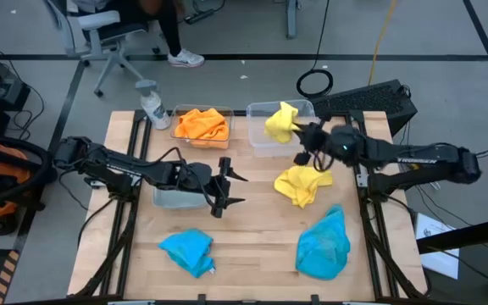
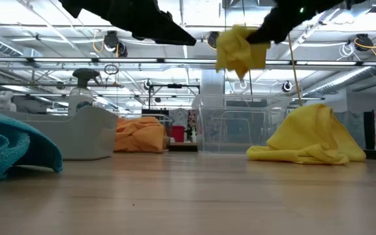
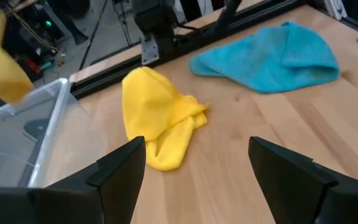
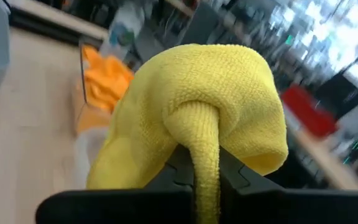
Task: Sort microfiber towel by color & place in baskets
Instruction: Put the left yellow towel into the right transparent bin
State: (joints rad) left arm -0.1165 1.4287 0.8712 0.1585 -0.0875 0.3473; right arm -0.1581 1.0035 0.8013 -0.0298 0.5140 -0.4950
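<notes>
My right gripper (image 1: pixel 305 135) is shut on a yellow towel (image 1: pixel 281 122), held in the air over the clear far-centre basket (image 1: pixel 261 146); the towel also shows in the low view (image 2: pixel 240 49). A second yellow towel (image 1: pixel 302 183) lies crumpled on the table. Orange towels (image 1: pixel 202 125) fill the far-left basket. Two blue towels (image 1: pixel 188 251) (image 1: pixel 324 244) lie near the front edge. My left gripper (image 1: pixel 225 185) is open and empty at mid-table, beside a third basket (image 1: pixel 169 198). My right gripper pinches a bunched fold of the yellow towel (image 4: pixel 205 155) between its two fingers. The towel bulges out past the fingertips and drapes over them. It is lifted clear of the table, above the basket (image 2: pixel 240 124).
A white spray bottle (image 1: pixel 152 105) stands at the far left corner beside the orange basket. In the left wrist view, the lying yellow towel (image 3: pixel 160 118) and a blue towel (image 3: pixel 266 56) lie ahead of the open fingers. Bare wood shows at the table's centre front.
</notes>
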